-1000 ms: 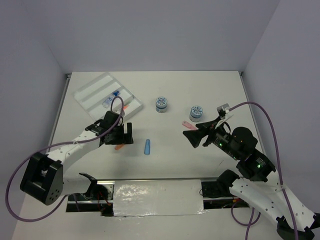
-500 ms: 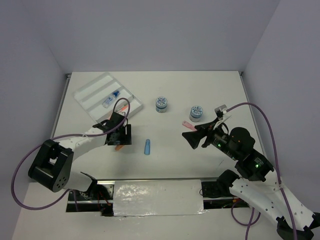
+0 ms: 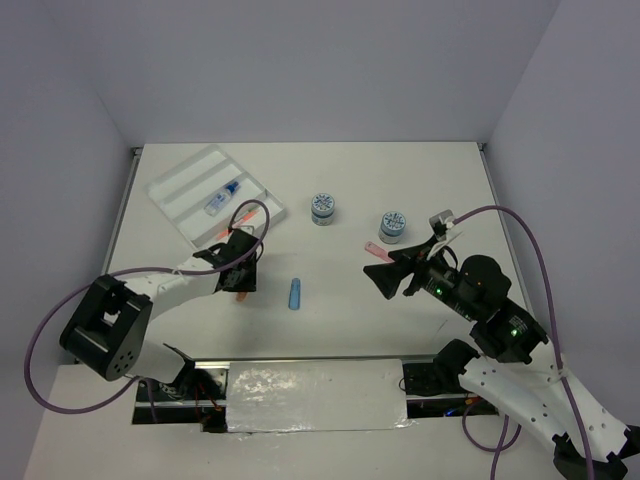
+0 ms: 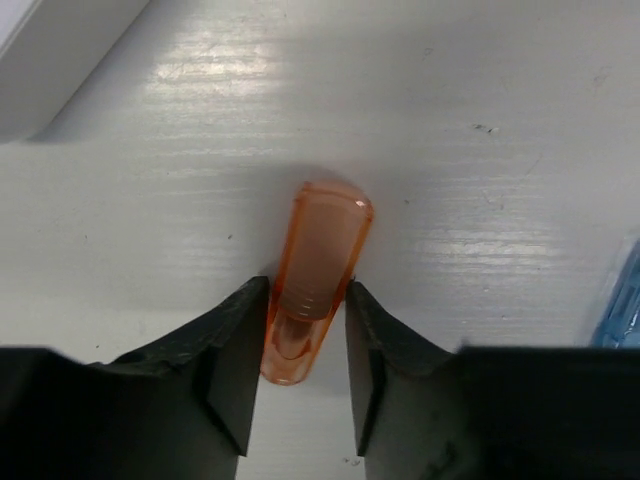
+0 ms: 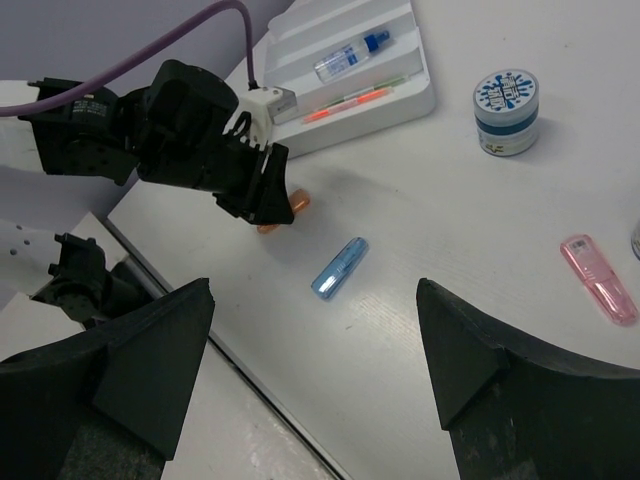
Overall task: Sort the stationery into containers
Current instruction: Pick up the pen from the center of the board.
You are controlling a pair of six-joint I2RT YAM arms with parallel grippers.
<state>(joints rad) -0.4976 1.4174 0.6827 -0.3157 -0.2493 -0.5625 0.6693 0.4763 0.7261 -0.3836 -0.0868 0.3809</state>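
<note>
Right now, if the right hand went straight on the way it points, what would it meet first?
Probably the blue cap, lying almost centred ahead of the right hand. Depth is unclear, so bare table might come first.

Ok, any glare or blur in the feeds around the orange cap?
Left wrist: orange cap sharp, bright glare streaks on the table beside it, blue cap blurred at the edge. Right wrist: its own fingers soft and dark, table items crisp. Top external: even light, glare only off the shiny strip by the bases.
</note>
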